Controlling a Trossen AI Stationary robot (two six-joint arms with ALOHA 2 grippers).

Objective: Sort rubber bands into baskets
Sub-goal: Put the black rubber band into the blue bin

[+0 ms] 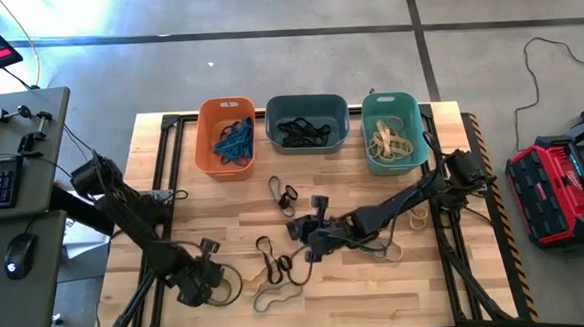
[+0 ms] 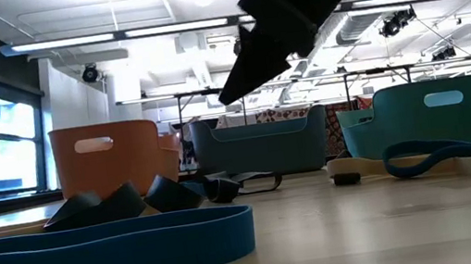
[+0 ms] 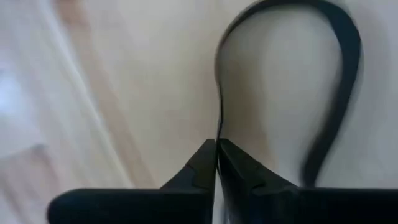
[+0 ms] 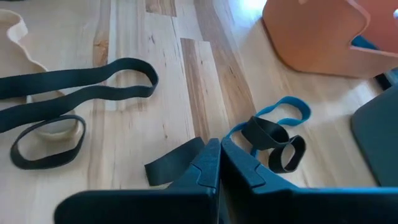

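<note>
Three baskets stand along the far edge. The orange one holds blue bands, the slate one black bands, the teal one tan bands. Loose black bands and a blue and black pair lie mid-table. My left gripper, near the front left, is shut on a black rubber band. My right gripper is shut above the table's middle. A dark strip shows beside its fingertips; I cannot tell whether it touches them. My left gripper pinches the black band between its two fingertips. The band's thin edge runs straight into the shut tips. The rest of the loop opens out ahead of the fingers over the wood. I cannot tell whether it lies on the table or is lifted.
Tan bands lie near the right arm and under long black bands. A wide blue band lies by the near edge. A desk with keyboard and mouse stands left of the table, and a red case is on the floor right.
</note>
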